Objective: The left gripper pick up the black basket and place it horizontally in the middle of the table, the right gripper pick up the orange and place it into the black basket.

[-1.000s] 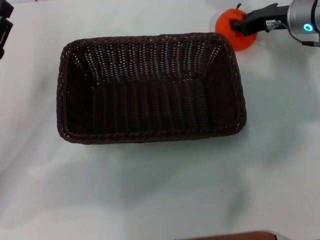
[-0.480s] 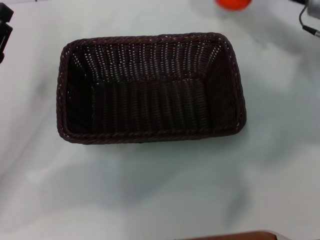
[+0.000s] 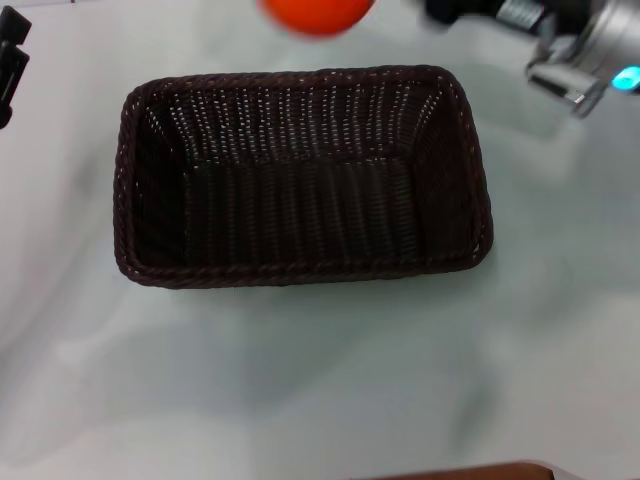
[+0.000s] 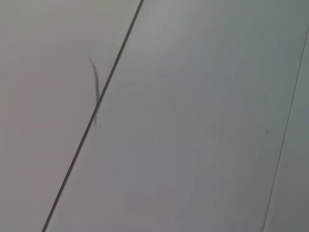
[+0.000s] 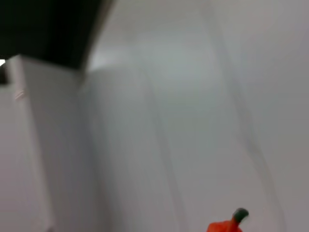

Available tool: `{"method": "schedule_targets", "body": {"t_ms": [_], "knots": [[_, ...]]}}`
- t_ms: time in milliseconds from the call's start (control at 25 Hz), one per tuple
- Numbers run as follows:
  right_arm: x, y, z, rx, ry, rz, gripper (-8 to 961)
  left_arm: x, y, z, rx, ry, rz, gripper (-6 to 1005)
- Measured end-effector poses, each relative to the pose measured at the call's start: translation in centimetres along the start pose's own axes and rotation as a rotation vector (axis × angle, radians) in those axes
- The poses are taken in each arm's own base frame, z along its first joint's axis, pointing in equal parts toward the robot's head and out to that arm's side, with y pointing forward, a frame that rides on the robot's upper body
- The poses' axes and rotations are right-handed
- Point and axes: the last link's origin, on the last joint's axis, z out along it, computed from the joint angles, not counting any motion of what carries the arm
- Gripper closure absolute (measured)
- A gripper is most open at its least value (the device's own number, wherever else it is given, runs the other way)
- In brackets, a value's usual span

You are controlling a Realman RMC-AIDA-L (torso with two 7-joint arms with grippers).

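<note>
1. Head view: the large rectangular woven black basket (image 3: 300, 175), very dark with a braided rim and sloping sides, lies horizontally on the plain white table (image 3: 320, 380), its long sides running from 9 o'clock to 3 o'clock. Its interior holds nothing.
2. Head view: the round bright orange (image 3: 317, 14) is at 12 o'clock, cut by the picture edge, just beyond the basket's far rim and outside the basket.
3. Head view: the right gripper (image 3: 470, 10), a black arm end on a silver wrist, is at 1 o'clock, beside the orange. Its claw grips the orange.
4. Head view: the left gripper (image 3: 10, 65) is at 10 o'clock by the picture edge, apart from the basket. Its claw state cannot be told.
5. Left wrist view: only pale panels with dark seam lines.
6. Right wrist view: the orange (image 5: 226, 225) with its short dark stem shows at 5 o'clock against a pale blurred surface.
</note>
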Motion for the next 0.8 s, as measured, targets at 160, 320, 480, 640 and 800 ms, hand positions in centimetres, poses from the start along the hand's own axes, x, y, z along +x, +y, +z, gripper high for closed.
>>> {"method": "schedule_targets", "body": {"t_ms": [160, 320, 480, 640, 800], "knots": [[-1.5, -1.4, 2.0, 0.084, -0.064, -0.035, 848, 0.0, 0.0, 0.0, 0.001, -0.001, 0.000, 434], [-2.2, -1.5, 2.7, 0.088, -0.093, -0.041, 769, 0.0, 0.0, -0.2, 0.005, -0.002, -0.001, 434], [-2.1, -1.4, 2.8, 0.082, -0.086, -0.041, 690, -0.1, 0.0, -0.3, 0.006, -0.002, -0.011, 434], [-1.9, -1.2, 2.4, 0.060, -0.072, -0.040, 494, -0.1, 0.0, -0.3, 0.006, -0.001, -0.013, 434], [-1.5, -0.6, 1.2, -0.008, -0.006, -0.046, 292, 0.0, 0.1, -0.3, 0.002, 0.002, -0.014, 434]]}}
